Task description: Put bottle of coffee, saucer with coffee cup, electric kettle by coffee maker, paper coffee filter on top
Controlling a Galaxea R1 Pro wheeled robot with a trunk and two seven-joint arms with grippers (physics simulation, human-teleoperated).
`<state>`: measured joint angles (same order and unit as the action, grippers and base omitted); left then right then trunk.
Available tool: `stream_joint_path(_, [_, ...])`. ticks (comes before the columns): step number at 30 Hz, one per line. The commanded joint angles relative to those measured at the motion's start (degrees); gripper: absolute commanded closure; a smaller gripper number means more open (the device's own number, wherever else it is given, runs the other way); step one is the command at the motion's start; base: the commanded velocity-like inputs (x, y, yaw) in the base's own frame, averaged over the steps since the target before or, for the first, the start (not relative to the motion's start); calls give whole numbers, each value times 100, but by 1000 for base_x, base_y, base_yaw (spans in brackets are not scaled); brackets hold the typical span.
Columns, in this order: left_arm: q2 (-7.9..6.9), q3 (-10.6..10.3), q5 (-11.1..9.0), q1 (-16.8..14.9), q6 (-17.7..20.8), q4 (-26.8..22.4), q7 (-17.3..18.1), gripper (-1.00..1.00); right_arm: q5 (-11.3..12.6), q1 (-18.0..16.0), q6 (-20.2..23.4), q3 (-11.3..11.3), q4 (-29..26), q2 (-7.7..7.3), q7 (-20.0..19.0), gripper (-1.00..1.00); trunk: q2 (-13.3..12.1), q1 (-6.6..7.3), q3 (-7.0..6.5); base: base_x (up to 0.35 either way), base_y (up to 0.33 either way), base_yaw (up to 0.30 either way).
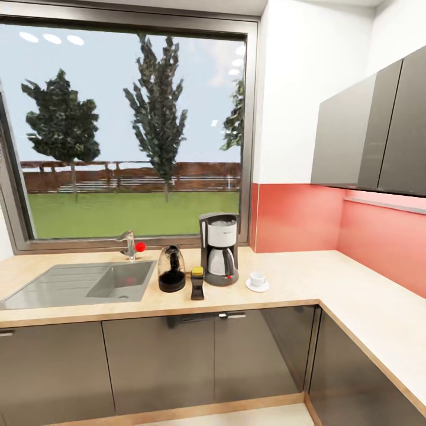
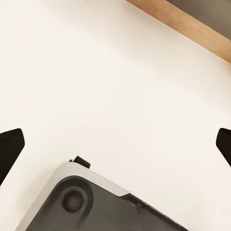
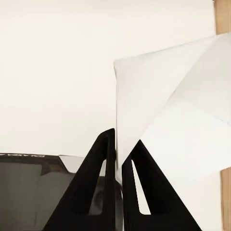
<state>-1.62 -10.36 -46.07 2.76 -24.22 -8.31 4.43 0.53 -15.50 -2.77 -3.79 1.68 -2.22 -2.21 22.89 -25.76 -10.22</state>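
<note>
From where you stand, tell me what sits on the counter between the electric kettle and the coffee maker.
In the head view, the bottle of coffee with its yellow cap stands between the electric kettle and the coffee maker, slightly nearer the counter's front edge.

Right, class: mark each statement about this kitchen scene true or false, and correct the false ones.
1. The small white coffee cup sits on its white saucer. True.
2. The black electric kettle stands inside the grey sink. False: it stands on the countertop, between the sink and the coffee maker.
3. The right gripper's fingers pinch a white paper coffee filter. True.
4. The dark yellow-capped coffee bottle is on the countertop. True.
5. The black and silver coffee maker lies on its side. False: it stands upright.
</note>
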Motion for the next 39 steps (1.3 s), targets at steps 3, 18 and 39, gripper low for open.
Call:
stream_joint_path(3, [-1, -36, -79, 3, 5, -4, 22, -100, 0, -6, -32, -41, 17, 4, -7, 100, 3, -2, 1, 0, 0, 2])
stream_joint_path(18, [-4, -36, -95, 0, 31, 49, -39, -100, -241, -6, -251, -43, 16, 8, 54, 100, 3, -2, 14, 0, 0, 7])
stream_joint_path(39, [3, -37, -61, 4, -25, 51, -35, -100, -221, -6, -449, -43, 16, -86, 54, 100, 3, -2, 204, 0, 0, 20])
